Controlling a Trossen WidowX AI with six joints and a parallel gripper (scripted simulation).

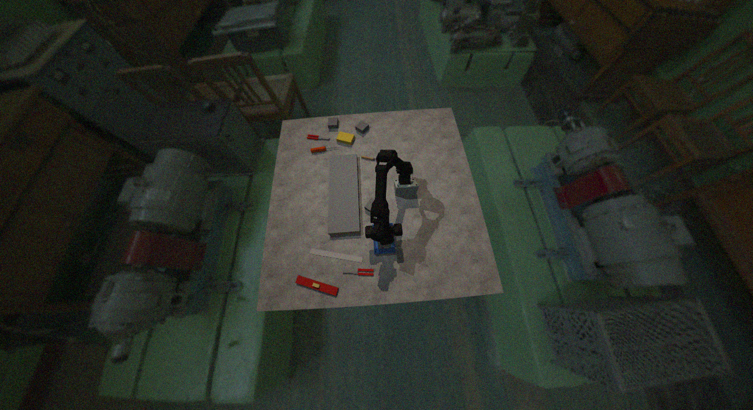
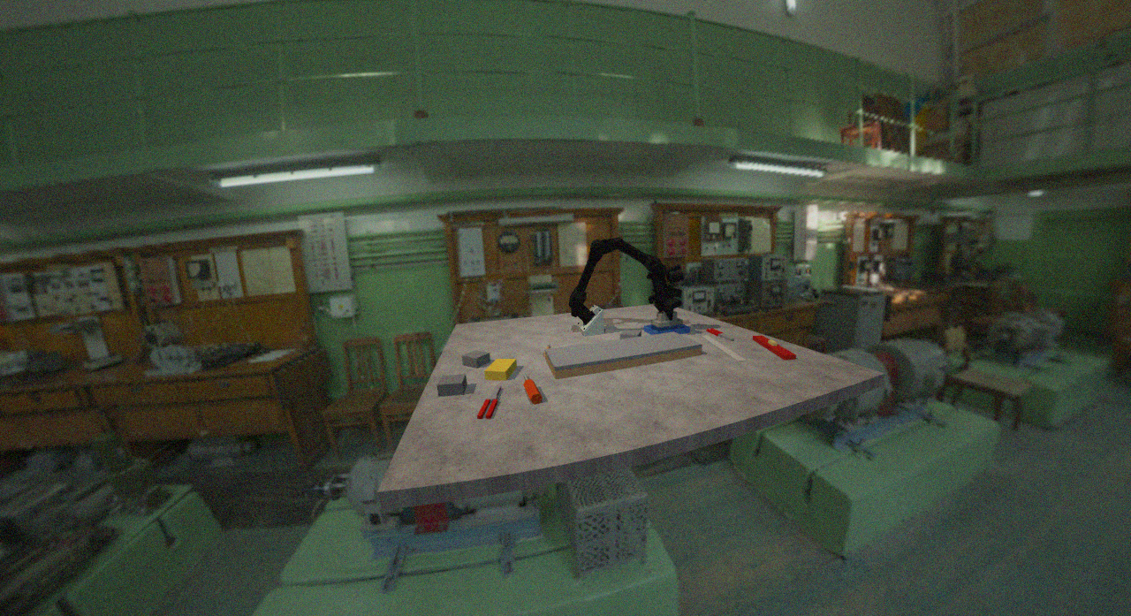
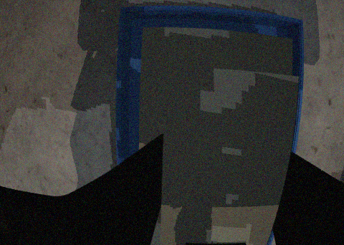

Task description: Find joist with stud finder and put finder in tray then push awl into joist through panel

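- While the claw hangs over the tray, its fingers are clamped on the finder, the grey slab filling the gap in the wrist view.
- So the finder is already in the claw, and the goal lies underneath rather than off to one side; the coming move looks to be mainly a lowering.
- Seen from the wrist, the finder's long axis runs nearly parallel to the tray's side walls, so little or no twist seems needed.
- Sideways it looks less even: a broad strip of the left wall shows, while the finder's right edge comes close to the right wall. A small shift left in that view may help it miss the rim.
- How much height remains between finder and tray floor I cannot tell.
- Opening too high could drop it crooked on a wall; a low, gentle release should suit its flat body.
- The panel lies beside the tray; no hole can be made out in it from these views.
- Probably the awl is the small tan-handled tool near the panel's far end in the top view, well apart from the claw. Its handle lies crosswise to the panel's long axis, so that later grasp likely wants a turned wrist.
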